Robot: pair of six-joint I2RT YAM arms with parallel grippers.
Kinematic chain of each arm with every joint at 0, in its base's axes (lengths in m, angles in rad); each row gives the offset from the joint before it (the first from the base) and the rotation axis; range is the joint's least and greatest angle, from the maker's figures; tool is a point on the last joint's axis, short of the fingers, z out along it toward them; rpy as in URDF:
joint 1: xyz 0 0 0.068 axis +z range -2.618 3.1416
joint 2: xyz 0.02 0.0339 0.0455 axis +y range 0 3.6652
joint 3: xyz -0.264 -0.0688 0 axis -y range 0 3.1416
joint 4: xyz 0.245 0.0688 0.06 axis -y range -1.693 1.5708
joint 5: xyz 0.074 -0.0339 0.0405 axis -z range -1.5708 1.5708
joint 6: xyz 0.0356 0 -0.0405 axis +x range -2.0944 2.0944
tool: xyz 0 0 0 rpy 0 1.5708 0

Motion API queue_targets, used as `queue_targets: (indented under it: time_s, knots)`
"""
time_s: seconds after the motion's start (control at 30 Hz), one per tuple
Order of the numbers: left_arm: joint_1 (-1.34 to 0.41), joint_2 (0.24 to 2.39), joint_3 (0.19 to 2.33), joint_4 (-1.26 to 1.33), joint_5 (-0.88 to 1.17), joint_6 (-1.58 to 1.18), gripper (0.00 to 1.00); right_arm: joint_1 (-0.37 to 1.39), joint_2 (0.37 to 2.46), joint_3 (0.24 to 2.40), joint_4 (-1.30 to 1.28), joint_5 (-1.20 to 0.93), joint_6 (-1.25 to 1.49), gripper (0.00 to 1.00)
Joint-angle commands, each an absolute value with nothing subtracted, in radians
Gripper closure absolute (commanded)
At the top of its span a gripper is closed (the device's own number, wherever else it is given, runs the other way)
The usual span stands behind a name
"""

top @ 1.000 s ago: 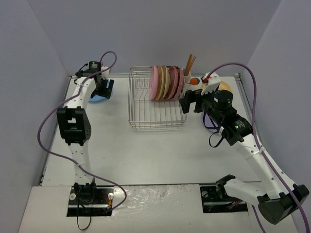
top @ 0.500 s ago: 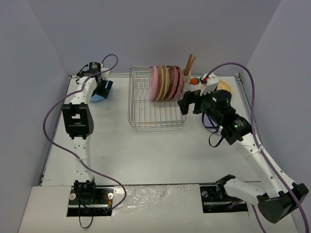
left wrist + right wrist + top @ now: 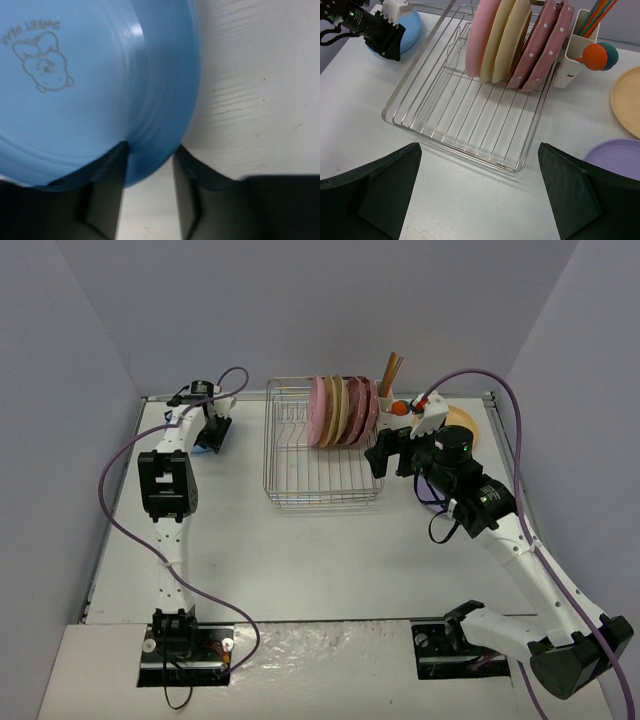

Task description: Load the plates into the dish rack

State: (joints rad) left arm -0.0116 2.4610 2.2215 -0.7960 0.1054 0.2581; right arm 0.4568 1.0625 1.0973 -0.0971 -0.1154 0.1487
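Observation:
The silver wire dish rack [image 3: 320, 475] stands at the back middle; it also shows in the right wrist view [image 3: 470, 120]. In its right end stand a pink plate [image 3: 477, 35], two beige plates [image 3: 507, 40] and two dotted dark-pink plates [image 3: 547, 42]. My left gripper [image 3: 212, 430] is at the back left, its two fingers closing around the rim of the blue plate [image 3: 75, 90], which lies on the table. My right gripper [image 3: 385, 452] hovers open and empty just right of the rack, above the table [image 3: 480, 200].
A white utensil cup [image 3: 575, 45] with utensils hangs on the rack's right end. An orange-yellow plate [image 3: 627, 100] and a lavender plate [image 3: 615, 157] lie on the table to the right. Walls enclose the table on three sides.

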Motion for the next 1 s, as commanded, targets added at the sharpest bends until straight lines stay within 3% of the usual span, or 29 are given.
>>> queue_targets:
  time_s: [0.0,0.13,0.2,0.37,0.57,0.77,0.97]
  knots:
    - [-0.006,2.436,2.252,-0.803,0.133,0.247,0.73,0.448,1.069,1.12,-0.048,-0.109,0.158,0.0]
    - [-0.006,2.407,2.221,-0.802,0.135,0.215,0.95,0.448,1.077,1.121,-0.048,-0.117,0.158,0.0]
    - [-0.006,2.375,2.189,-0.787,0.133,0.207,1.0,0.448,1.078,1.123,-0.048,-0.121,0.156,0.0]
    - [-0.005,2.235,2.111,-0.776,0.189,0.135,1.0,0.448,1.084,1.13,-0.046,-0.124,0.148,0.0]
    - [-0.009,1.975,2.088,-0.743,0.43,-0.149,1.0,0.449,1.095,1.139,-0.044,-0.133,0.138,0.0]
    - [-0.041,1.811,1.978,-0.452,0.681,-0.513,1.0,0.448,1.086,1.135,-0.042,-0.134,0.141,0.0]
    - [-0.135,1.764,1.939,-0.14,0.75,-0.83,1.0,0.448,1.066,1.124,-0.041,-0.135,0.155,0.0]
